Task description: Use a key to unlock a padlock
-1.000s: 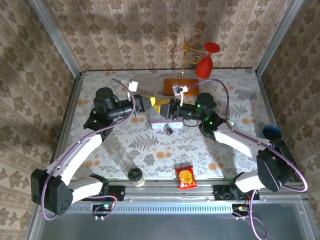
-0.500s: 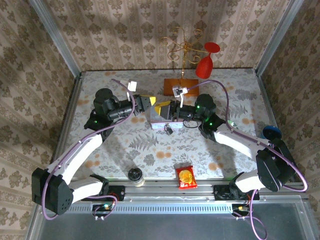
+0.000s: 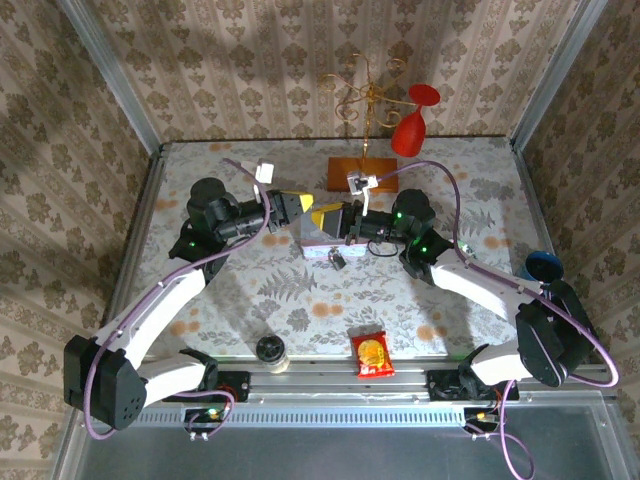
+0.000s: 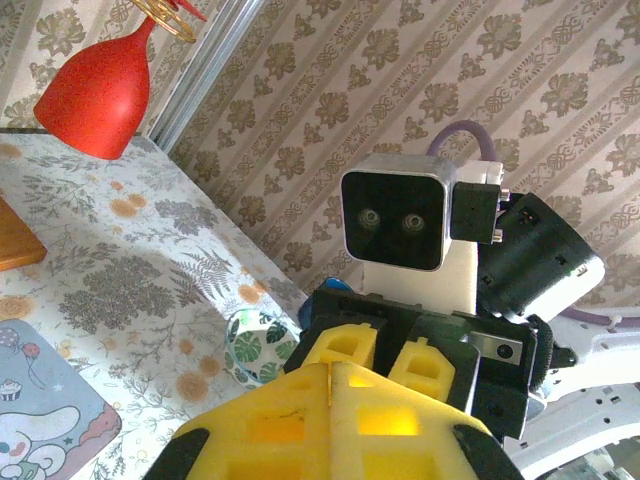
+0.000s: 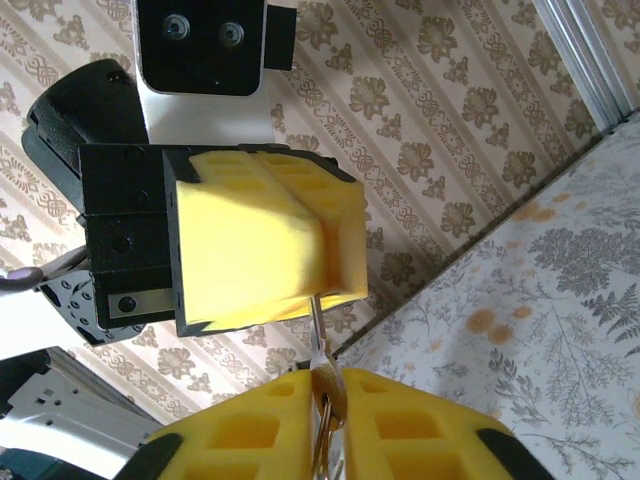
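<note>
Near the tabletop's centre, the padlock (image 3: 340,259) lies just beside the tin (image 3: 317,237), on its near side. Above the tin the grippers meet tip to tip. The right gripper (image 5: 325,385) is closing on the key (image 5: 316,325). The left gripper (image 5: 316,282) has its fingers pressed together, with the key's tip at their ends.

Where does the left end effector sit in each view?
Top external: left end effector mid-table, by the tin's upper left.
Left wrist: left end effector, bottom centre.
Right wrist: left end effector, upper left.
Shared landmark: right end effector, tip to tip with it, the key between them.
</note>
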{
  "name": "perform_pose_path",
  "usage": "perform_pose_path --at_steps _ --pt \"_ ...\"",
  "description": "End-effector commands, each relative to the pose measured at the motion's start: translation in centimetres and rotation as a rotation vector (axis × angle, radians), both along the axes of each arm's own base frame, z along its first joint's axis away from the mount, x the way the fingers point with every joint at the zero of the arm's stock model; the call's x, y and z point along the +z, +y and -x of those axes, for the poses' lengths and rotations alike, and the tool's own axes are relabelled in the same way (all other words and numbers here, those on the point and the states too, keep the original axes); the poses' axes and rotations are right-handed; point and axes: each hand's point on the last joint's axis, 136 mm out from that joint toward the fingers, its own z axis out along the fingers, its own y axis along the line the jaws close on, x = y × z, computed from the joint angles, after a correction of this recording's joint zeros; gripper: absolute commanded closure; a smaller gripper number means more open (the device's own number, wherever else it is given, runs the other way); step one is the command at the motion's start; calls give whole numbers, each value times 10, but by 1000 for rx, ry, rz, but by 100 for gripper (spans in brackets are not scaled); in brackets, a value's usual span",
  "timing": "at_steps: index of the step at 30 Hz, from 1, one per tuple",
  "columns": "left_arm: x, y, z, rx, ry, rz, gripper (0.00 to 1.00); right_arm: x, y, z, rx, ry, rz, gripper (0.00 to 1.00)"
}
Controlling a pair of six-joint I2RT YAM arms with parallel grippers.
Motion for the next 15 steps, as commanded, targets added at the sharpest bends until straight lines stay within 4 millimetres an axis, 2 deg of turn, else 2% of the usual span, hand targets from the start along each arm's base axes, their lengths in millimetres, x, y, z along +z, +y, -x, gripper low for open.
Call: perform_pose_path --at_steps 1,5,10,11,12,13,14,15 --pt "3 1 2 -17 -7 22 100 13 -5 1 -19 -33 -32 90" --pt "2 2 -1 2 2 26 100 12 -6 1 -21 -29 -29 100" --pt "1 12 -14 64 21 35 98 8 -9 -1 -44 -21 -16 100" --pt "0 13 -15 73 27 35 85 6 -10 -3 -58 -15 -7 100" --pt "-1 14 -17 86 30 35 64 3 -12 -5 -76 -6 6 100" --pt "-2 16 -19 100 36 33 49 0 -13 -7 -90 2 15 100" --pt "-4 18 -21 122 40 27 38 -5 -17 -11 -115 17 28 100" --pt "-7 21 -24 155 45 17 32 -11 -21 -15 -142 38 44 100"
